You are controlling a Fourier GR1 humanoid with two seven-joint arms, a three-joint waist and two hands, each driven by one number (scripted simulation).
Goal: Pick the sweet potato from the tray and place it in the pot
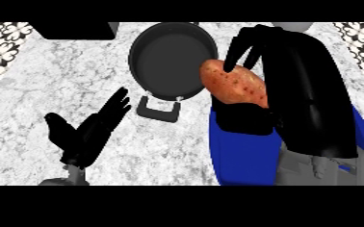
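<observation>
White-and-grey marbled stone forms the table (64, 77) across the view. Nearest, at about seven o'clock, the left hand (89, 132) rests open with its fingers straight and spread, palm up, holding nothing. At about four o'clock a flat blue tray (238, 158) lies under the right forearm. Above it, near three o'clock, the right hand (277, 72) carries the speckled orange-brown sweet potato (231, 84), fingers curled round its upper end; the potato is lifted off the tray and its left end overlaps the rim of the pot. Farther off, at twelve o'clock, sits the round black pot (171, 62) with dark grey inside, its handle toward six o'clock. To finish well, I would carry the potato further toward eleven o'clock until it hangs over the pot's middle, lower it inside the rim, then uncurl.
</observation>
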